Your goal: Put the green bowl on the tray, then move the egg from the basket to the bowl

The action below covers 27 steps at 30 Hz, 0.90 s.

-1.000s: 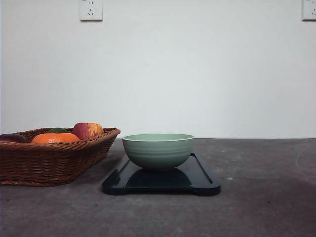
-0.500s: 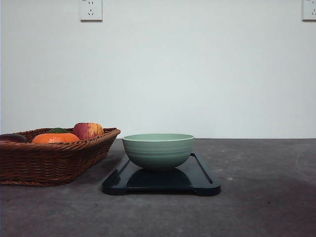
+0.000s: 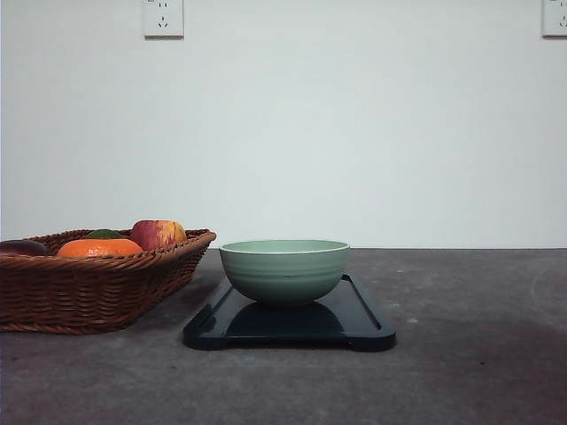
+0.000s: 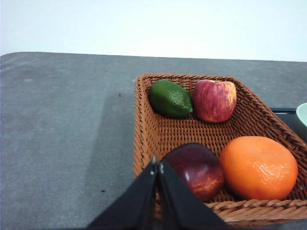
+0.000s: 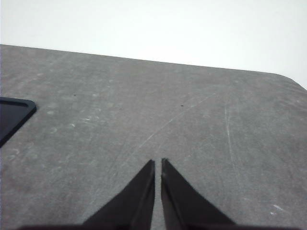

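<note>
Sitting upright on the tray [image 3: 363,320], the green bowl [image 3: 283,270] occupies the middle of the front view, toward the tray's far end. The tray is dark and glossy and lies flat on the grey worktop [image 3: 469,354]. At nine o'clock from the bowl, just beside the tray, stands the basket [image 3: 89,288], brown woven wicker with a braided rim.

Seen from the left wrist camera, the basket holds four pieces of fruit: a green lime [image 4: 170,98] touching a red apple [image 4: 214,100] at the far end, and a dark red plum [image 4: 197,170] beside an orange [image 4: 258,167] at the near end. No egg can be made out among them. The left pincer [image 4: 157,168] hovers by the basket's near rim, its black fingers pressed together and holding nothing.

The right pincer [image 5: 158,165] hangs over bare worktop, fingers nearly touching, also holding nothing, well apart from the tray's corner.
</note>
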Tool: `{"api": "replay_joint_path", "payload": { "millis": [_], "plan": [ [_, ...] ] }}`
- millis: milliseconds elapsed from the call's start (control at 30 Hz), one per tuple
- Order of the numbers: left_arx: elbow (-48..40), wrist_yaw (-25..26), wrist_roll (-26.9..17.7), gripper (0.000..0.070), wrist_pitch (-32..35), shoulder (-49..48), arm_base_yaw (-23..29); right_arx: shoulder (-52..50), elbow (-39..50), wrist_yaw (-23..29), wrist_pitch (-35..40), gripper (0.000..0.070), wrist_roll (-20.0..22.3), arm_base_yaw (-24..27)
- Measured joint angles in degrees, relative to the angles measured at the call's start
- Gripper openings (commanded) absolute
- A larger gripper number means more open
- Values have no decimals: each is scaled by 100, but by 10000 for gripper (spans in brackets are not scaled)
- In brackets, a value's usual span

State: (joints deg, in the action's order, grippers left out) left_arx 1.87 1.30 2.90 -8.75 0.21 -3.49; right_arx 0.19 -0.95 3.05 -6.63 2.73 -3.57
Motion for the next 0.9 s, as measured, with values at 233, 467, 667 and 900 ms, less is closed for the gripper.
{"api": "replay_joint_path", "payload": {
  "millis": [233,467,667,900],
  "plan": [
    [0,0,-15,0,1,0,0,0,2,0,0,15,1,0],
    [0,0,-17,0,0,0,0,0,1,0,1,15,1,0],
    [0,0,-17,0,0,0,0,0,1,0,-1,15,1,0],
    [0,0,-17,0,2,0,0,0,1,0,0,15,1,0]
  ]
}}
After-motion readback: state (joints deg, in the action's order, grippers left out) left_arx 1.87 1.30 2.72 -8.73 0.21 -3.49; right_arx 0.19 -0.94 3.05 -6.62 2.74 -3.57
